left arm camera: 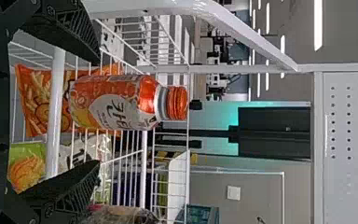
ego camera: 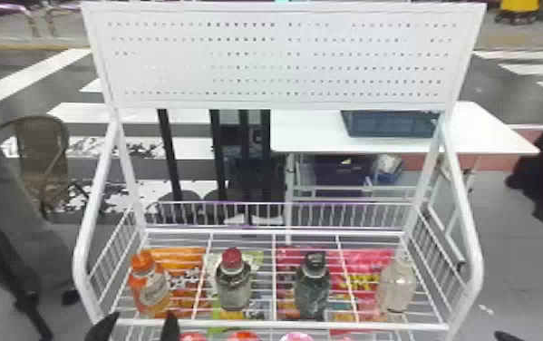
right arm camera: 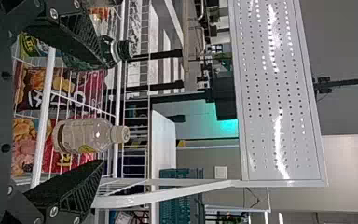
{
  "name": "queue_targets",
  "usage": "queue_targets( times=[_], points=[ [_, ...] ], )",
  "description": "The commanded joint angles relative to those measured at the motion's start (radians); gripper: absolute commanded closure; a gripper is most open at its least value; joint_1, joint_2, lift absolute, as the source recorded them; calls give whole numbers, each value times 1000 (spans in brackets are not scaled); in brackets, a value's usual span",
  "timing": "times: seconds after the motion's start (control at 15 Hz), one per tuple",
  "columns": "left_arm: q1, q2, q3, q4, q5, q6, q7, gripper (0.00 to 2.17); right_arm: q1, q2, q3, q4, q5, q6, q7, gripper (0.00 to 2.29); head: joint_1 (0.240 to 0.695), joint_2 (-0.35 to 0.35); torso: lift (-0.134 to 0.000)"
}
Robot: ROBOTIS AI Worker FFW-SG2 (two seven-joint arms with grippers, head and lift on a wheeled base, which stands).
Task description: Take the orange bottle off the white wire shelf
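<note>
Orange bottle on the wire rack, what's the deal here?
Robot's left gripper is open at the front of the white wire shelf, lined up with the orange bottle. Not gripped; the bottle stands upright on the shelf. The right gripper is open too, facing the clear bottle, holding nothing.

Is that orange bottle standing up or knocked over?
Standing up: the orange bottle is on the white wire shelf, its orange cap uppermost.
</note>
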Motion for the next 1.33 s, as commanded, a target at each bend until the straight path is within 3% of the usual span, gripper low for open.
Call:
queue_targets(
  times=[0.0,0.73,0.93,1.27],
  points=[
    [-46,-2,2,53,-2,-14,-1,137,-1,2,2,6,2,0,0,147,499,0,0],
    [-264,0,5,300,9,-54,-35,137,5,5,12,3,18,0,0,147,499,0,0],
    [-277,0,5,312,9,-81,-34,157,15,5,6,-5,20,0,0,147,499,0,0],
    [-258,0,9,300,15,-97,-31,707,17,3,8,-13,20,0,0,147,499,0,0]
  ],
)
